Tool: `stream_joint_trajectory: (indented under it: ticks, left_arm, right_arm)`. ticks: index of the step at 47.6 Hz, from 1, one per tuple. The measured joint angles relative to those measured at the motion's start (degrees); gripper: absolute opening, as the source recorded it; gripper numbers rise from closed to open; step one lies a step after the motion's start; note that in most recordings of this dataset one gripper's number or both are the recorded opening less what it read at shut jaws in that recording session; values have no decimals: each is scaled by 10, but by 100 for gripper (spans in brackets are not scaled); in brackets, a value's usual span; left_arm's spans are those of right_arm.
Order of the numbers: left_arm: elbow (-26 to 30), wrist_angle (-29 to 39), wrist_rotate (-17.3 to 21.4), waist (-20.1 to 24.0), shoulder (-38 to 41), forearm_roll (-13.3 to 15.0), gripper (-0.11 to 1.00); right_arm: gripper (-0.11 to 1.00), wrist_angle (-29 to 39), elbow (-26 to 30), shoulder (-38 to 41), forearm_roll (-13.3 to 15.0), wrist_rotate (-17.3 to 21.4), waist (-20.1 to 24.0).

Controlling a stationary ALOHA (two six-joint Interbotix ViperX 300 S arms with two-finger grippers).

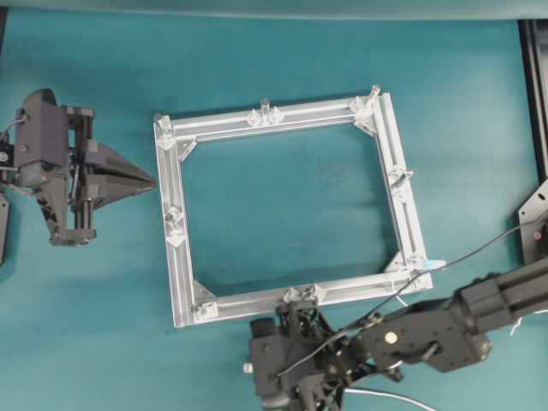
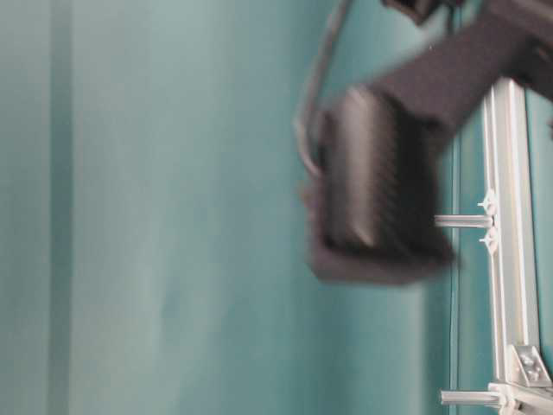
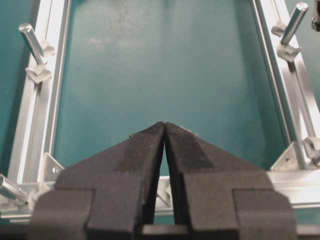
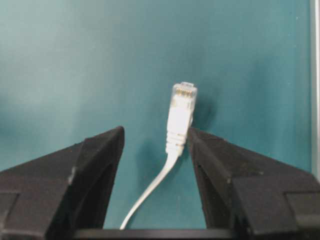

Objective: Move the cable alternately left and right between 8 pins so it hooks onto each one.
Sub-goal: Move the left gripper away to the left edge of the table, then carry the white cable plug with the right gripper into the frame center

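**Operator:** Jaw status?

**Manual:** Your right gripper (image 4: 155, 142) stands wide open, the cable (image 4: 167, 165) plug between its fingers, ungripped. Left gripper (image 3: 164, 131) is closed, empty.

**Operator:** Handling?

**Manual:** Light, limp cord, probably; grasp just behind the rigid plug.

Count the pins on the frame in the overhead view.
8 pins: one at each frame corner, one midway along each rail. The near-left corner pin is faint, so uncertain.
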State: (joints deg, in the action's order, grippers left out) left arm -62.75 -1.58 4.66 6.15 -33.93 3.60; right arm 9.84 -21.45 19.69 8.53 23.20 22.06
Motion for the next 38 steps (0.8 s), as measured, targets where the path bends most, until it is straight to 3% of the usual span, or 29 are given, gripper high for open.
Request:
stream_joint_trajectory:
  ticks: [12, 22, 26, 33, 38]
  left_arm:
    - [-18, 1, 0, -4, -23, 0, 9]
    - [-27, 1, 0, -4, -40, 0, 9]
    - [-33, 1, 0, -4, -49, 0, 9]
    - [-41, 1, 0, -4, -67, 0, 9]
    - [-48, 2, 0, -4, -76, 0, 9]
  right_arm:
    - [57, 55, 35, 20, 17, 40, -4]
    - [53, 73, 44, 24, 72, 105, -7]
    - [45, 79, 46, 26, 90, 132, -6]
    - [17, 83, 48, 29, 104, 177, -5]
    - [15, 86, 50, 31, 106, 198, -4]
